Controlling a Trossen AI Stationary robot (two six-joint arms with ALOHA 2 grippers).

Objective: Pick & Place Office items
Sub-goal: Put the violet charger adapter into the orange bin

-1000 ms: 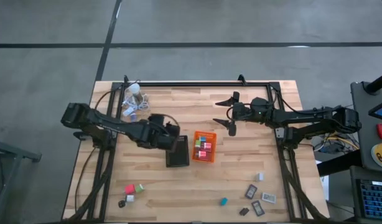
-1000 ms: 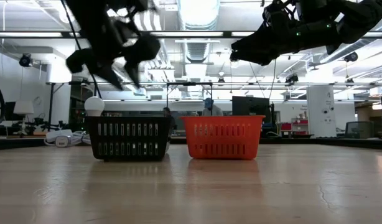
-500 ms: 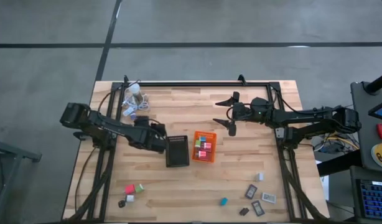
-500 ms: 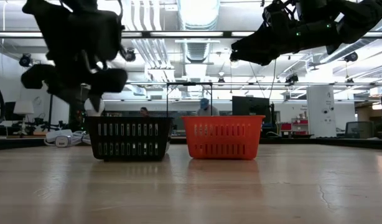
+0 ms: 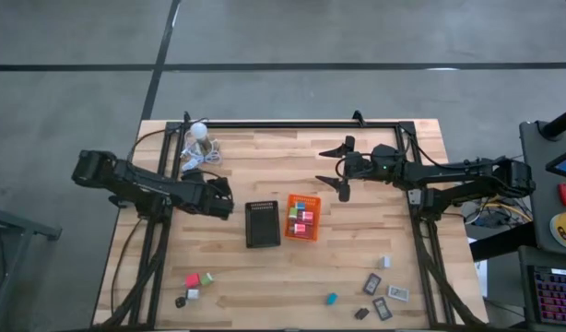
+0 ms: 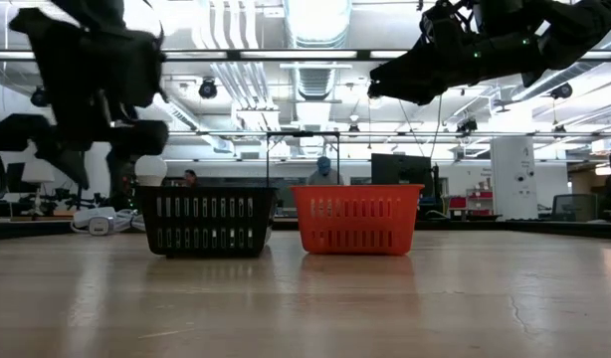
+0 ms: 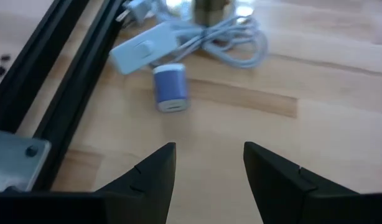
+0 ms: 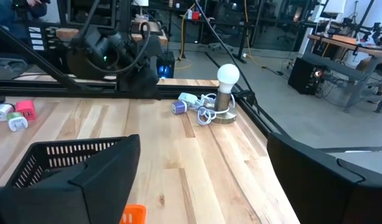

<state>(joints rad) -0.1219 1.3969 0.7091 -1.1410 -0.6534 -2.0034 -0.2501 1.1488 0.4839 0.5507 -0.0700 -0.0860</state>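
Hovering my left end effector [image 7: 206,163], open and empty, near the blue plug [image 7: 170,89]; next I'd descend and grip.

Both arms are matte black, built of slim tubes joined by thicker rounded joints. The left arm [image 5: 145,189] starts at a boxy base at mid-left of the high view and ends in a chunky dark wrist block. The right arm [image 5: 449,175] starts at a boxy base at far right, with dark cables along its inner links. The right claw [image 5: 336,171] carries two thin, pointed black fingers. In the left wrist view the left claw [image 7: 208,171] has two flat, wedge-shaped black fingers [image 7: 155,171] with angled facets and lighter worn edges. In the right wrist view the fingers [image 8: 97,177] are broad, smooth, black slabs.
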